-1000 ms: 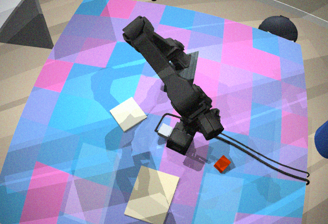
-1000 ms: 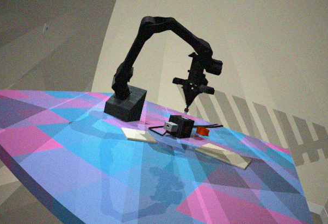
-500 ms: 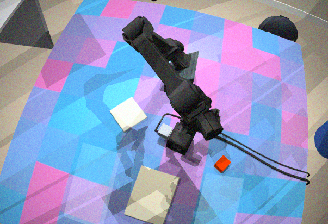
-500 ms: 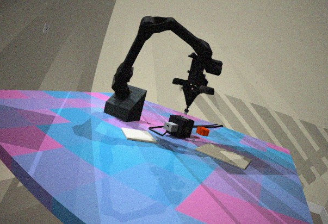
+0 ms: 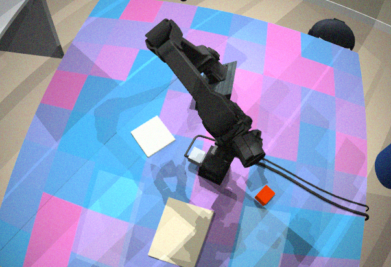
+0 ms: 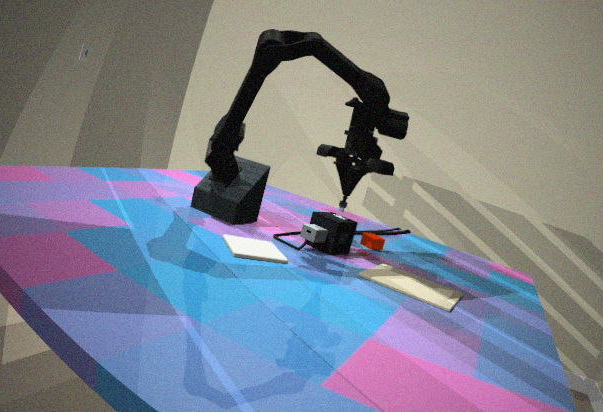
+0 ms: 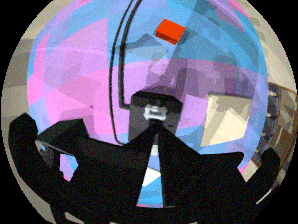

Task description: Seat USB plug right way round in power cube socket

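Note:
The black power cube (image 5: 213, 168) (image 6: 329, 240) (image 7: 172, 107) stands on the table. Its top socket (image 7: 155, 113) shows as a pale metallic outline in the wrist view, in front of the fingertips. My gripper (image 6: 345, 195) (image 7: 156, 129) points down above the cube, its fingers nearly together and shut on the small USB plug (image 6: 343, 205). The plug's pale tip hangs clear above the cube top in the exterior view. The fingers hide most of the plug in the wrist view, and the arm hides it in the top view. Which way round it faces cannot be told.
A light grey block (image 5: 196, 155) (image 6: 314, 233) sits at the cube's side. Black cables (image 5: 309, 186) (image 7: 121, 65) run beside the cube. An orange block (image 5: 264, 195) (image 6: 372, 241) (image 7: 170, 31), a white tile (image 5: 153, 136) (image 6: 255, 249) and a cream board (image 5: 176, 233) (image 6: 412, 287) (image 7: 225, 117) lie nearby.

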Motion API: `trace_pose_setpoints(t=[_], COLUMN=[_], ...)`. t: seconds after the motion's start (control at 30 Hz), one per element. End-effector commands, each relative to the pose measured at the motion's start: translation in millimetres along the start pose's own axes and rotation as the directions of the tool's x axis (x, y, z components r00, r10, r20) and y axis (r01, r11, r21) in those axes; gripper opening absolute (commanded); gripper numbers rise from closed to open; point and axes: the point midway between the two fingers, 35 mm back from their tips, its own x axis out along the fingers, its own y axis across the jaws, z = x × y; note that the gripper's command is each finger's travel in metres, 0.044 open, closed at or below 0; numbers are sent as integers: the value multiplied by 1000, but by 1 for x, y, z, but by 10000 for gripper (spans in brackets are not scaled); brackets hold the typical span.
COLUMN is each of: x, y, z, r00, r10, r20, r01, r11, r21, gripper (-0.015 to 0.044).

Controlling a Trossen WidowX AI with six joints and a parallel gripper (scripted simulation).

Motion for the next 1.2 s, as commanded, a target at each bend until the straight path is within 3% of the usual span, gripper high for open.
trace_pose_setpoints(t=[0.0,1.17], x=[1,5], y=[0,0], z=[1,2], r00=[1000,1000], r10=[4,5], r20=[7,31], r01=[-4,-4], r11=[1000,1000], r21=[-5,-14], gripper=[0,0])
